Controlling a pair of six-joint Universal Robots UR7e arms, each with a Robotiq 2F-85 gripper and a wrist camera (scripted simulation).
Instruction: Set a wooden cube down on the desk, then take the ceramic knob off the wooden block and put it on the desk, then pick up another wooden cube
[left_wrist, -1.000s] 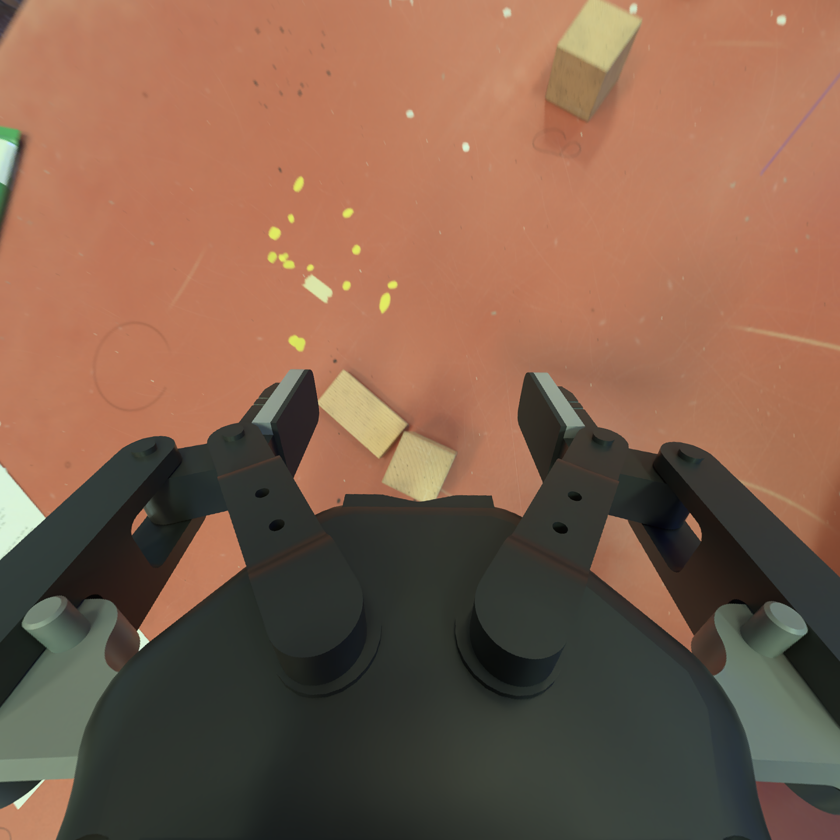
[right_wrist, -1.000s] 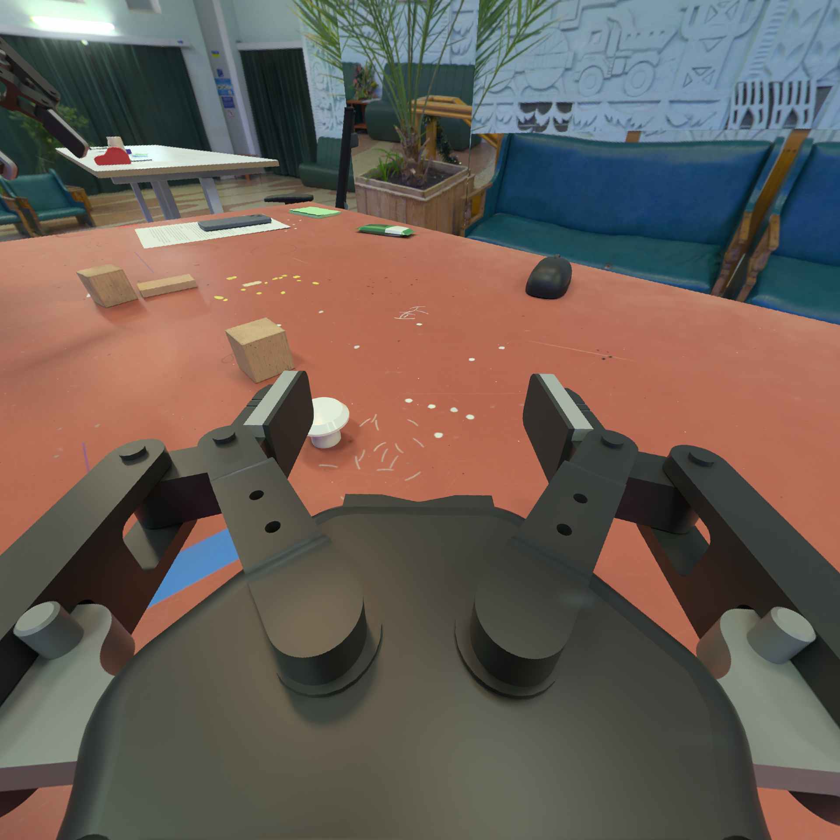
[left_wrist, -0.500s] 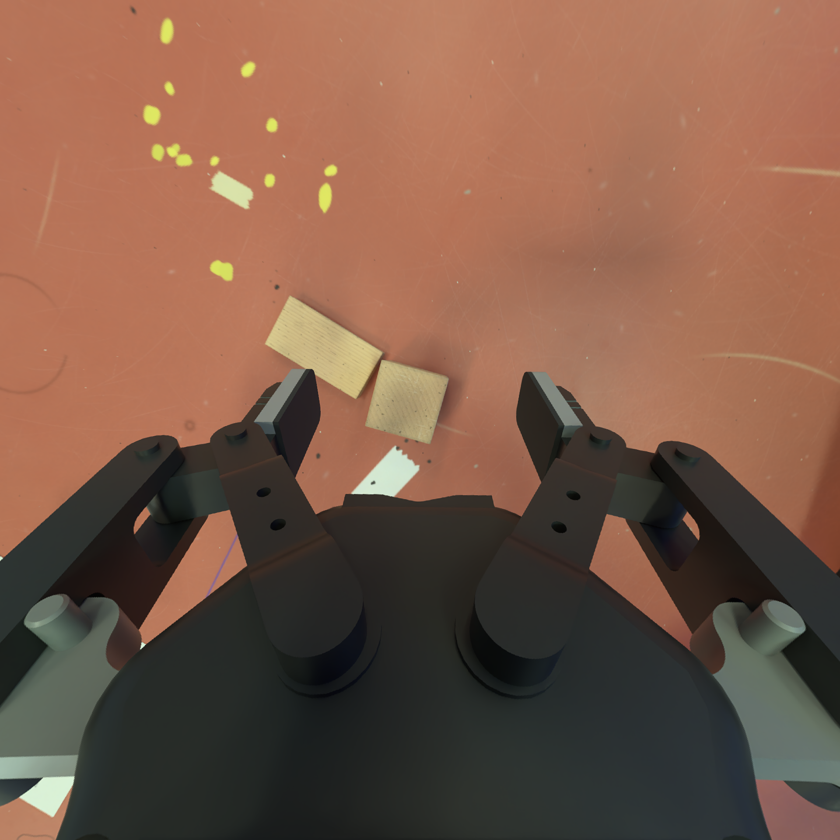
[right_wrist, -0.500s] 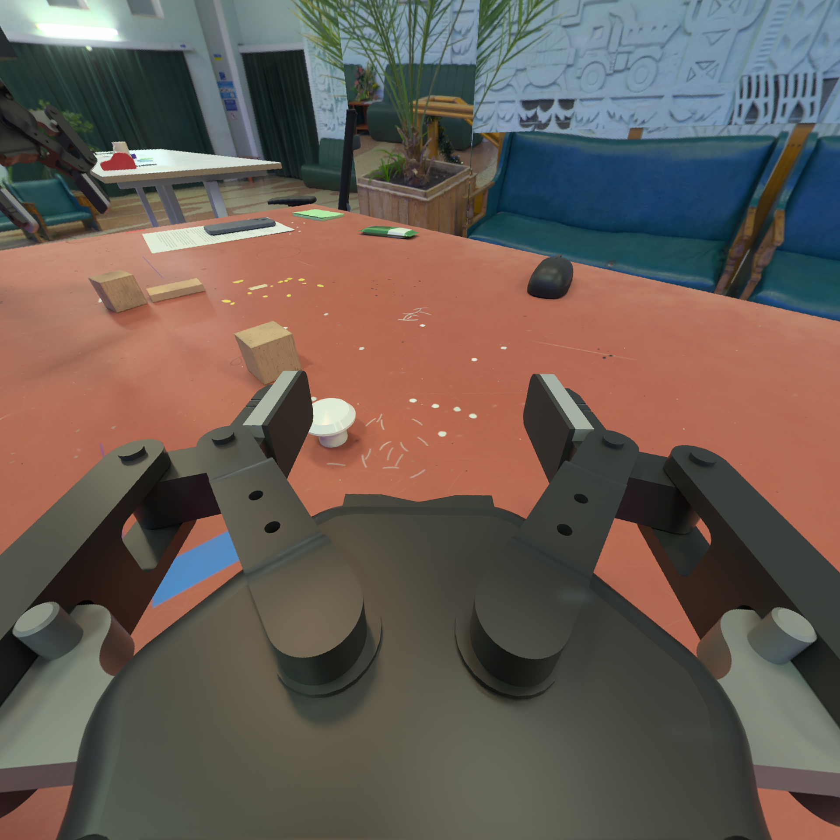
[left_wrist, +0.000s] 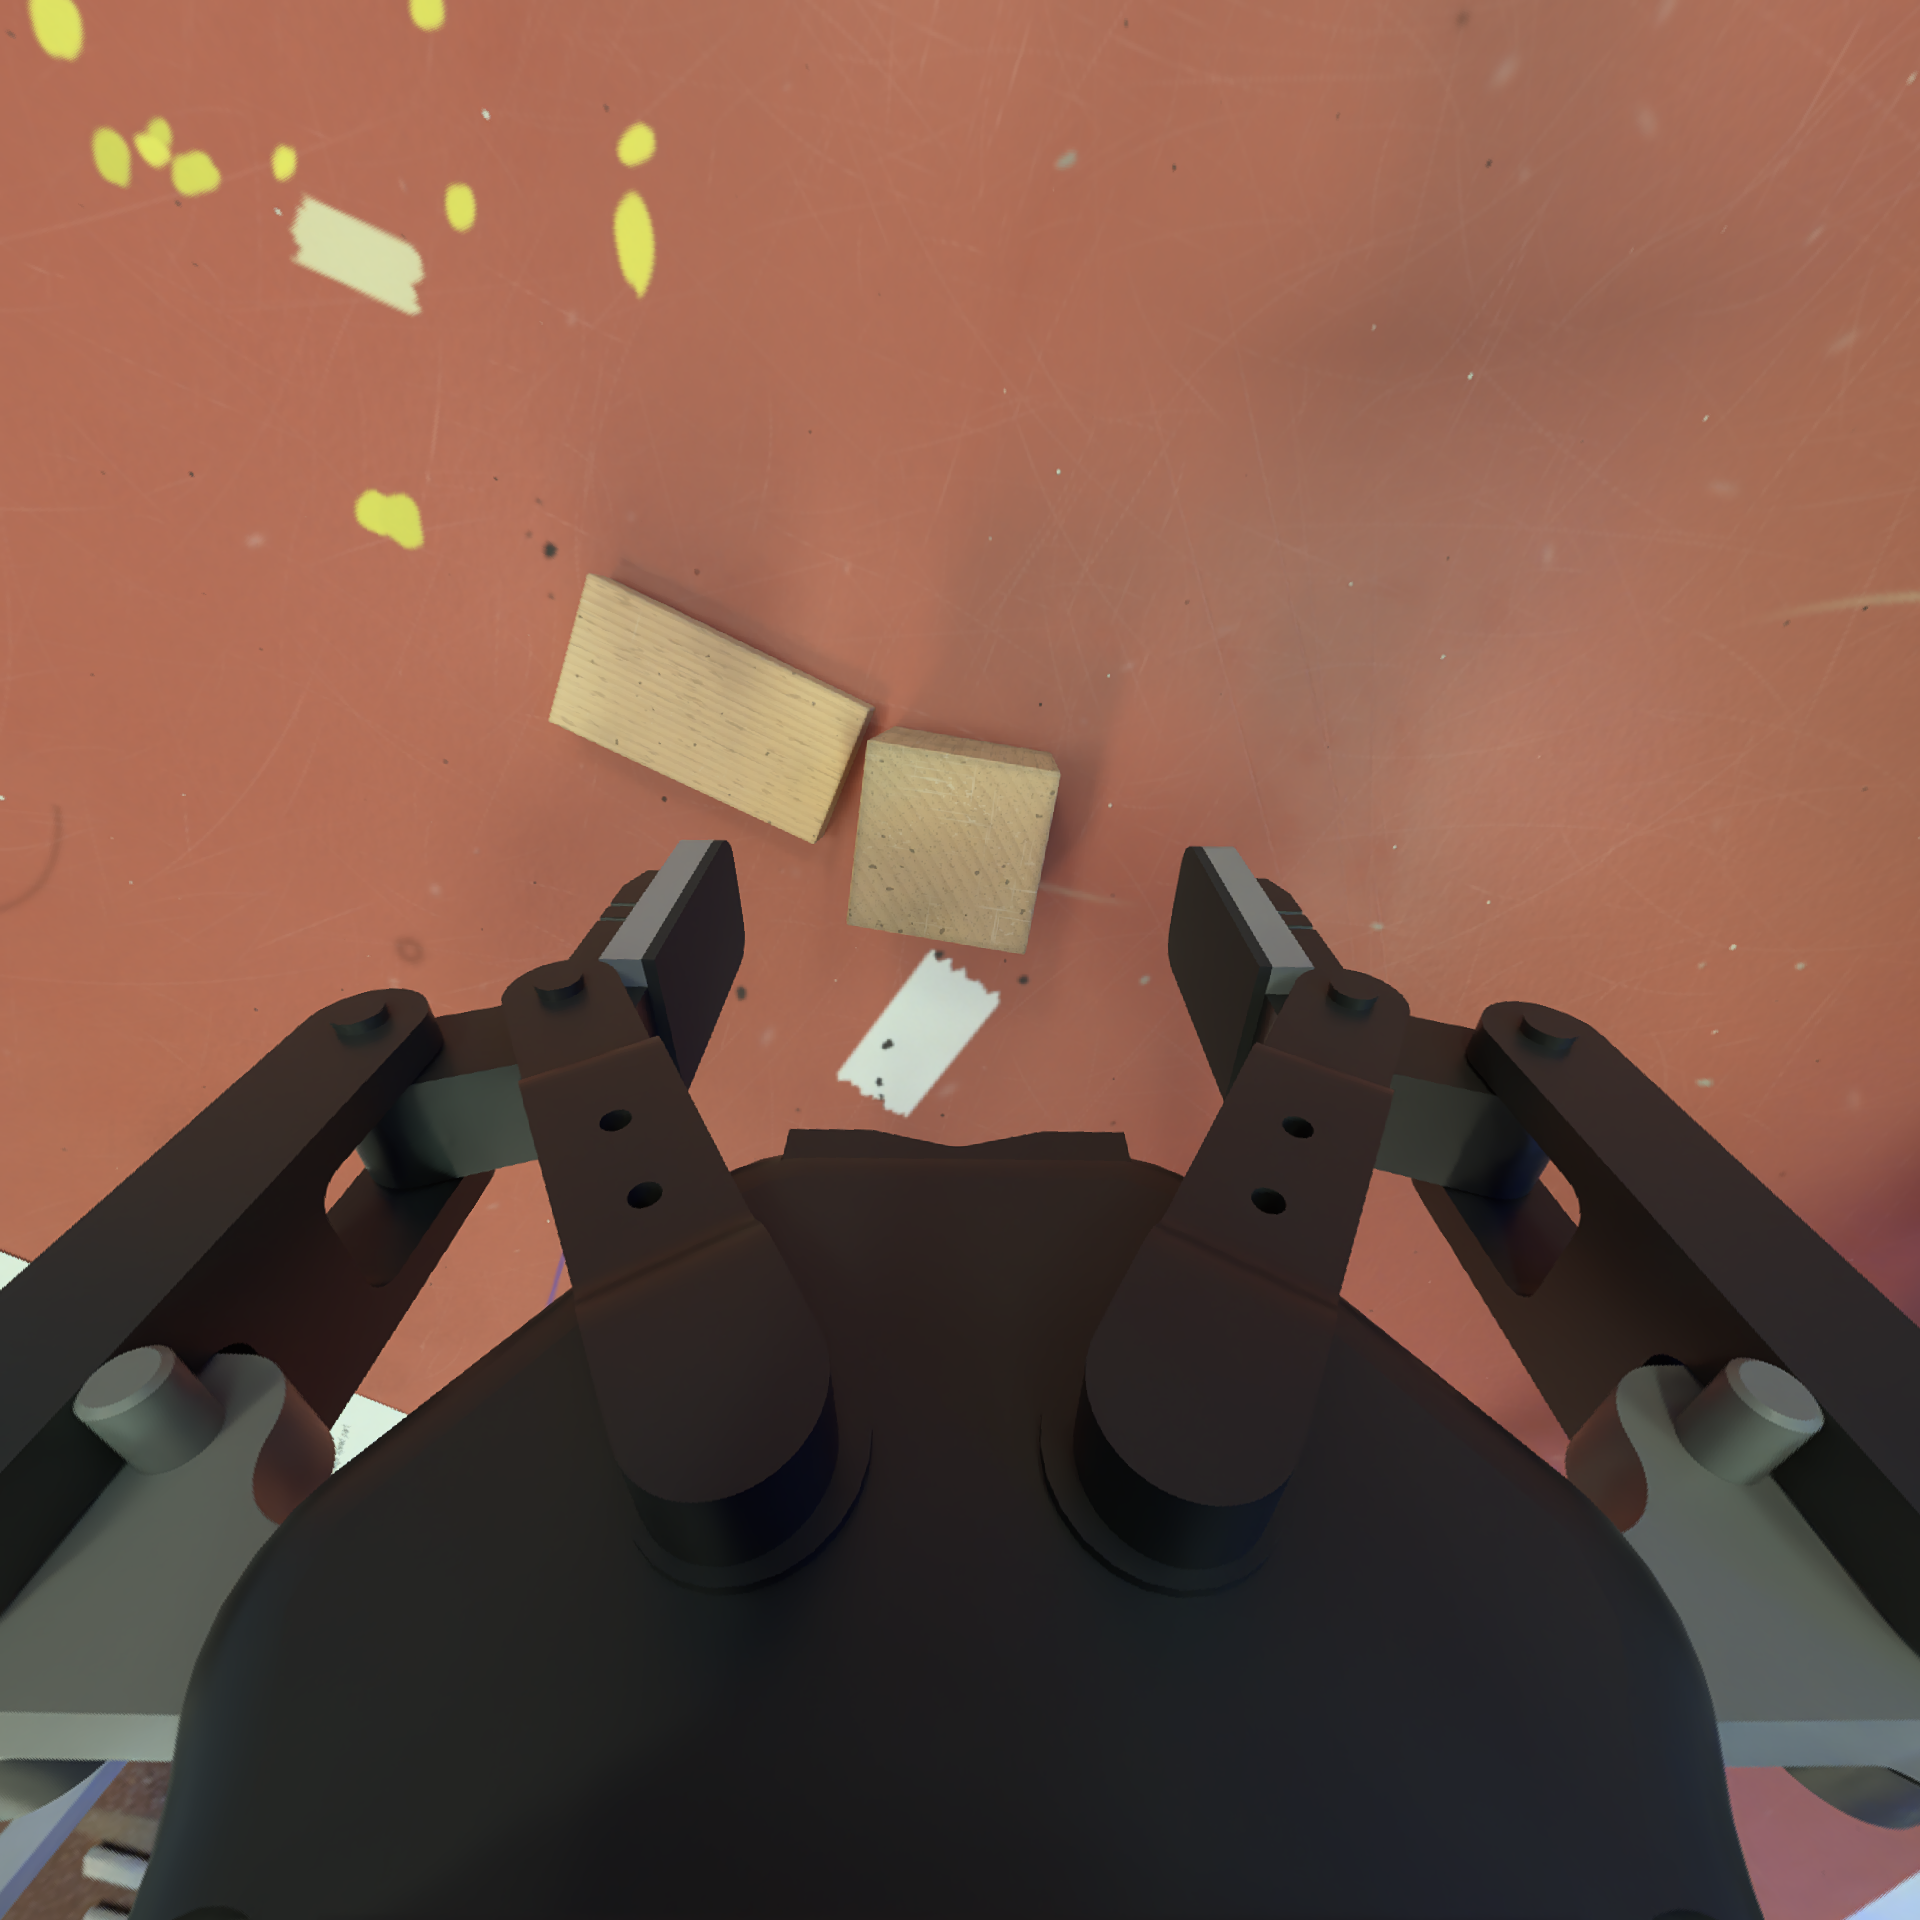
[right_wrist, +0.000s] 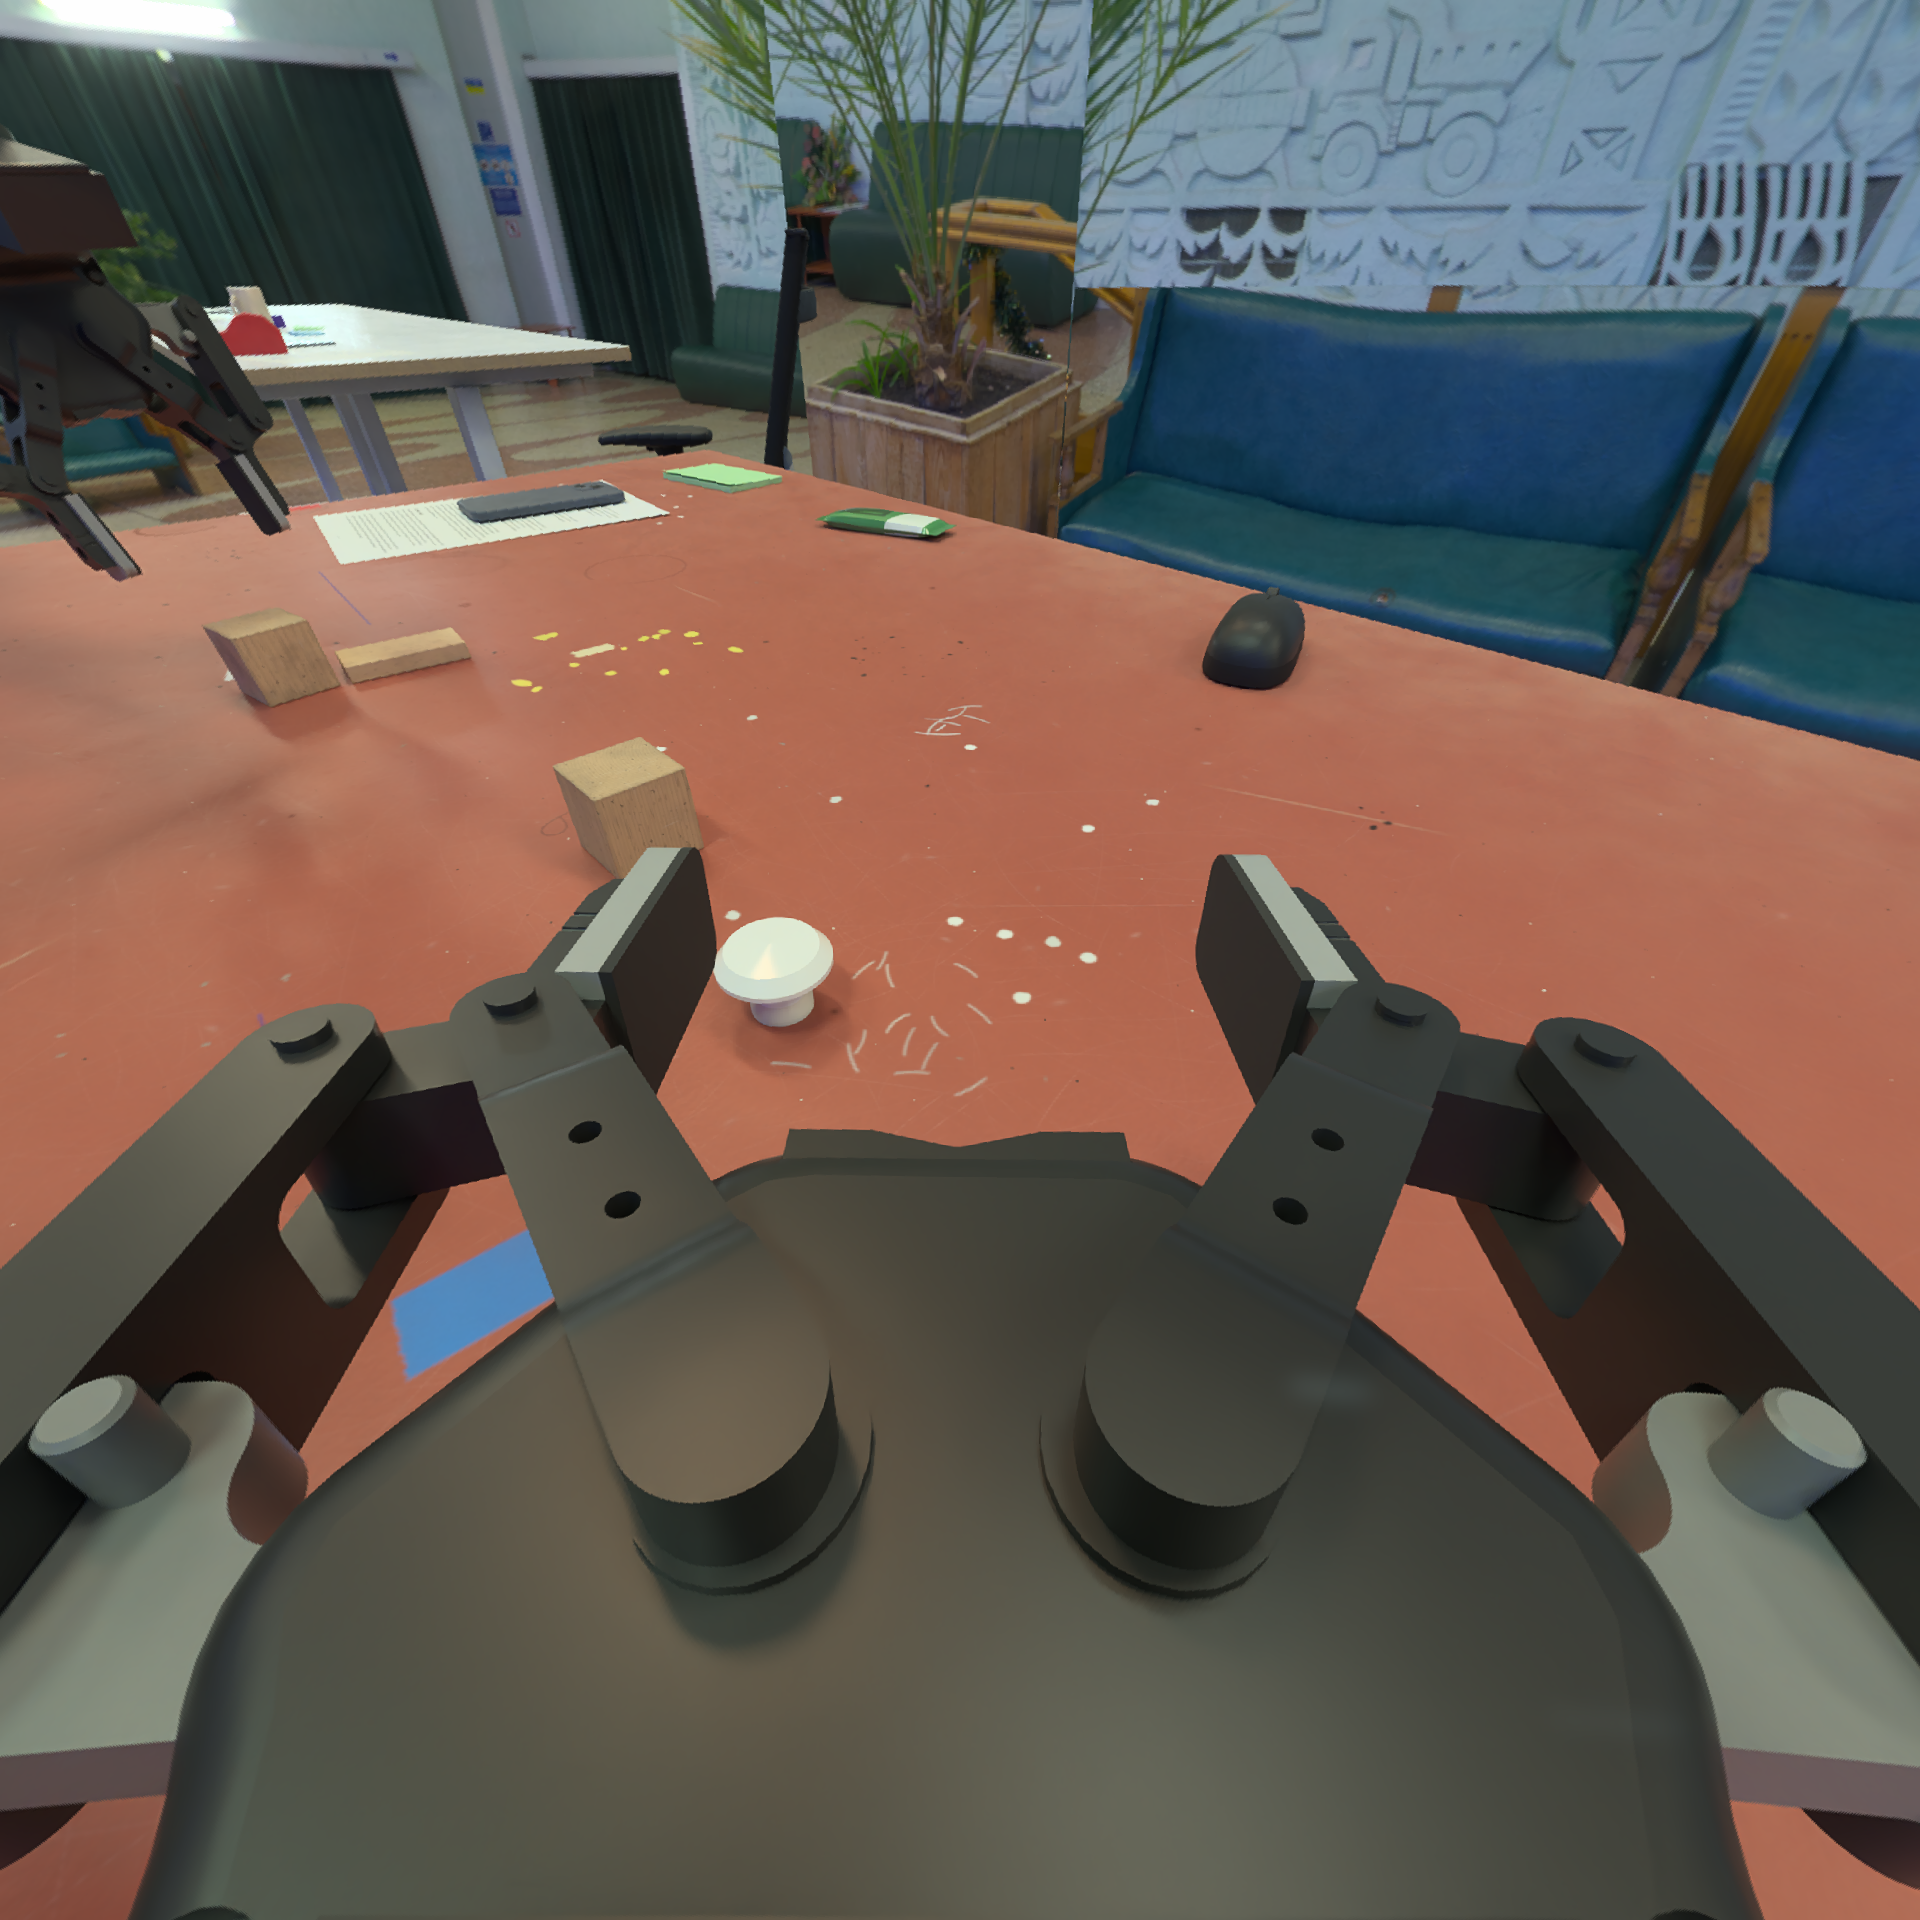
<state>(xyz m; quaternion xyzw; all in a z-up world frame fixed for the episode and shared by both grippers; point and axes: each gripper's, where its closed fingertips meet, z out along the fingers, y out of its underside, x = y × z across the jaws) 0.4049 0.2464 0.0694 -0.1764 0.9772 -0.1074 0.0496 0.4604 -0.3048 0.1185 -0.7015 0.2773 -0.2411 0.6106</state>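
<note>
The left gripper (left_wrist: 956, 914) is seen with its jaws spread wide and nothing held between them, poised above the red desk (left_wrist: 1455, 520). Just beyond the fingertips, at the centre of the left wrist view, a wooden cube (left_wrist: 948, 840) is set on the desk; a flat wooden block (left_wrist: 707, 707) lies up and to its left, one corner nearly touching the cube. A white scrap of tape (left_wrist: 920, 1034) is found directly below the cube, and yellow flecks (left_wrist: 634, 239) are scattered at the upper left.

The right gripper (right_wrist: 956, 925) is likewise held with jaws apart and empty. The ceramic knob (right_wrist: 774, 966) stands on the desk just beside the left fingertip, cap upward. A second wooden cube (right_wrist: 629, 800) is placed above and left of it. A black mouse (right_wrist: 1252, 639) is seen at the upper right.
</note>
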